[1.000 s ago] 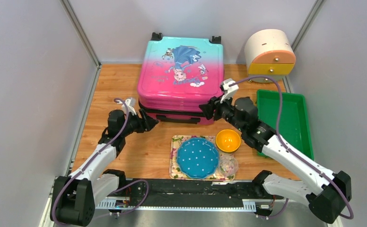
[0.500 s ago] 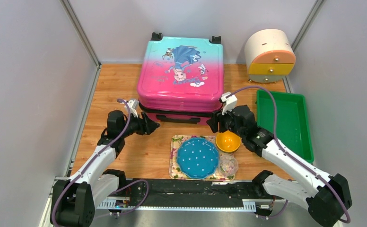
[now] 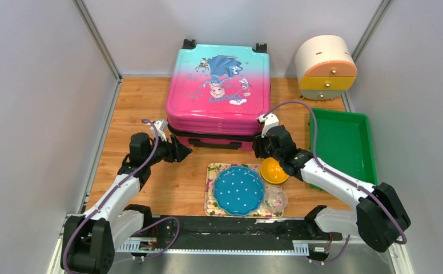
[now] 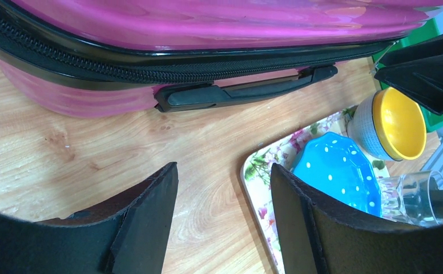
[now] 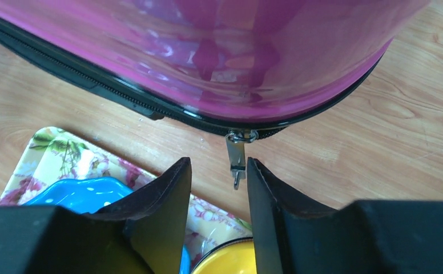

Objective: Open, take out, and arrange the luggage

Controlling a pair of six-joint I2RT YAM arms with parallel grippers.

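one swing inward sets the right pincer (image 5: 219,165), parted, astride the metal zipper pull (image 5: 236,155) of the shut pink-to-turquoise hard-shell suitcase (image 3: 218,91); left pincer (image 4: 225,171) released; unzipping looks next.

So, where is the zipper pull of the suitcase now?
In the right wrist view, the zipper pull hangs at the near right corner of the suitcase, just ahead of the open right gripper, beside the flowered tray.
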